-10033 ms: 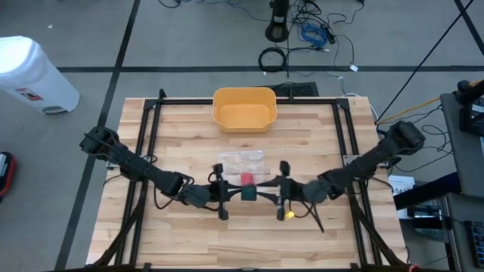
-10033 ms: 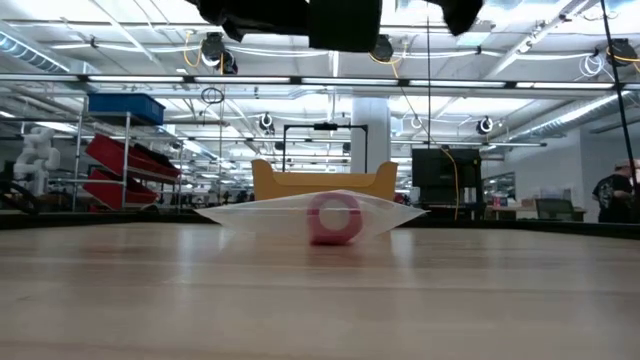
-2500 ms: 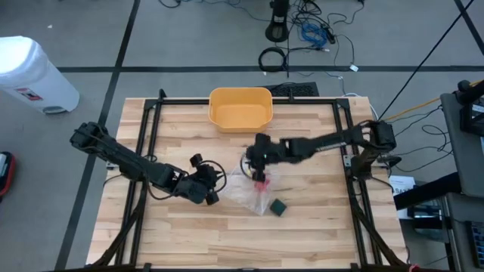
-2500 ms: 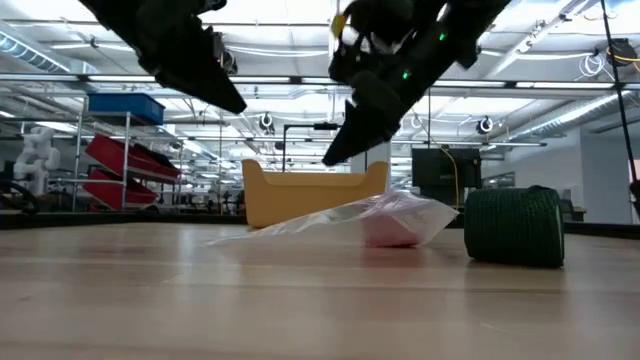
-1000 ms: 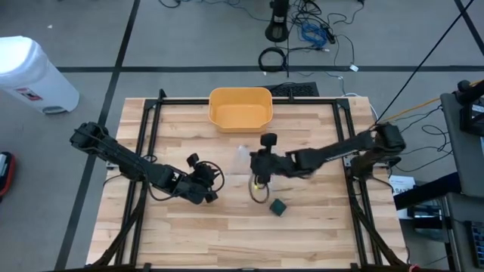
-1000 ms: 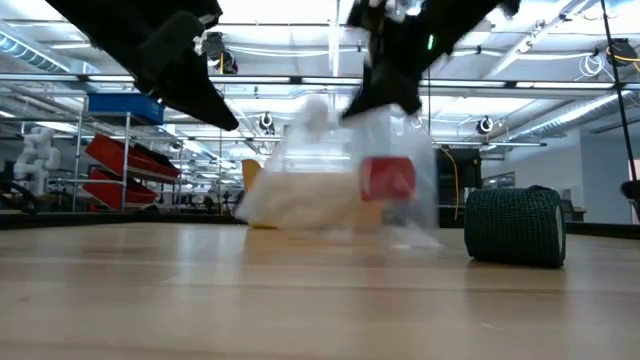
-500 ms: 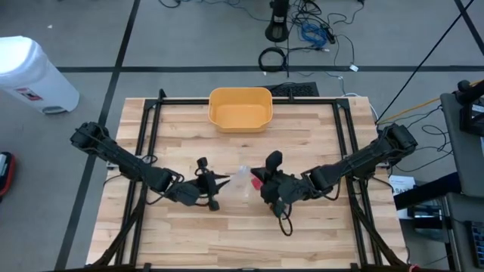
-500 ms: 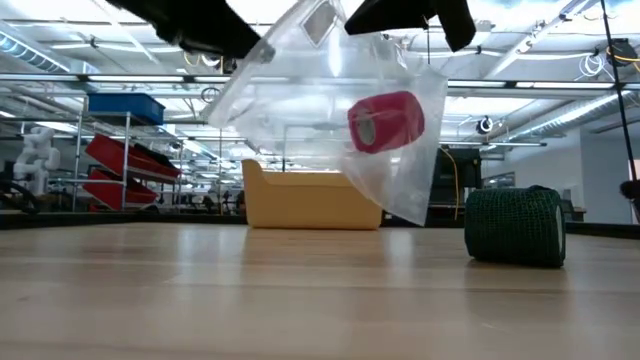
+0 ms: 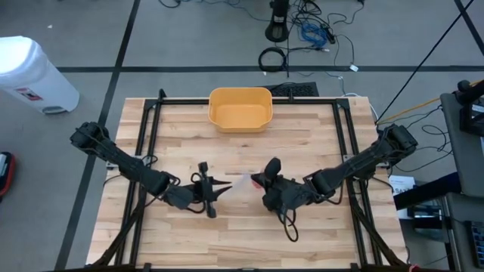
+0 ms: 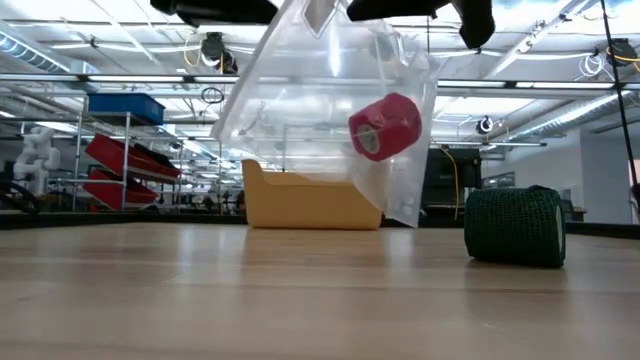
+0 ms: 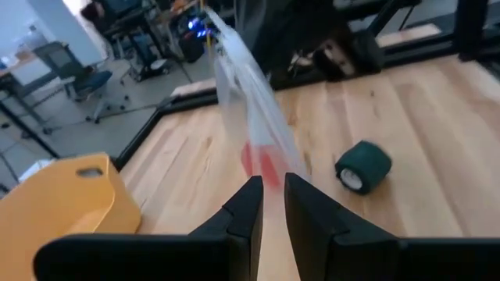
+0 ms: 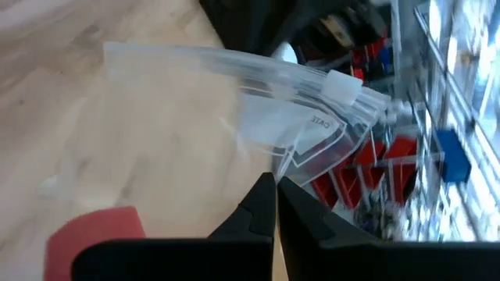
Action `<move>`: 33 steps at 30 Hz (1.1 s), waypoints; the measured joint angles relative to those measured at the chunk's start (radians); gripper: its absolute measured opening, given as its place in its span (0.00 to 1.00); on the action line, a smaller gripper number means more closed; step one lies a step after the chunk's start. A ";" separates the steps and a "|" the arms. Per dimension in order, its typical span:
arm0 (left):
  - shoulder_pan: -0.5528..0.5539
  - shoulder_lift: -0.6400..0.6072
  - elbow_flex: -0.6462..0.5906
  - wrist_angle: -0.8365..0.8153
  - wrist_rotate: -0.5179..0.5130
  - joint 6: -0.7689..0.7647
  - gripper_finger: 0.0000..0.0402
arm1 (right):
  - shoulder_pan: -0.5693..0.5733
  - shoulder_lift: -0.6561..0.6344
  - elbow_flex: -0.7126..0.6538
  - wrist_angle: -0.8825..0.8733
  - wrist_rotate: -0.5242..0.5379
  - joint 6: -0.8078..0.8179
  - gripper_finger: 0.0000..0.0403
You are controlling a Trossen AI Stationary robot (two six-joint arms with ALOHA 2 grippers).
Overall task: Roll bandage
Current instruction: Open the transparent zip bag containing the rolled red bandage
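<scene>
pale wooden planks are making up the surface point(image 9: 181, 234), and a yellow bin point(image 9: 240, 110) is sitting at its top centre in the high view. a clear zip bag point(image 10: 330, 110) is hanging in the air near the middle of the frame, between the two arms. the left fingers point(image 11: 269, 204) are standing narrow, empty and clear of the bag, which is rising just beyond their tips in the left wrist view. the right fingers point(image 12: 275, 195) are pressing fully together on the bag's sealed strip, the plastic spreading out directly past them. a red bandage roll point(image 10: 385, 126) is resting inside the bag, low in its right half in the low view. a green bandage roll point(image 10: 515, 227) is lying on the surface at the right of the low view, apart from both sets of fingers.
</scene>
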 joint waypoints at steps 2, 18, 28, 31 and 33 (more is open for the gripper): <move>-0.001 0.000 0.000 0.032 0.010 0.024 0.15 | 0.008 0.000 0.000 0.010 -0.015 -0.050 0.00; 0.008 -0.003 0.000 0.071 0.138 0.035 0.15 | 0.026 -0.001 0.001 0.033 -0.015 -0.140 0.00; -0.001 -0.051 0.000 0.073 0.141 0.032 0.15 | 0.036 -0.001 0.001 0.026 -0.014 -0.141 0.00; 0.008 -0.042 0.000 0.075 0.145 0.006 0.15 | 0.036 -0.001 0.001 0.026 -0.014 -0.141 0.00; 0.013 -0.035 0.000 0.072 0.160 0.004 0.15 | 0.036 -0.001 0.001 0.026 -0.014 -0.141 0.00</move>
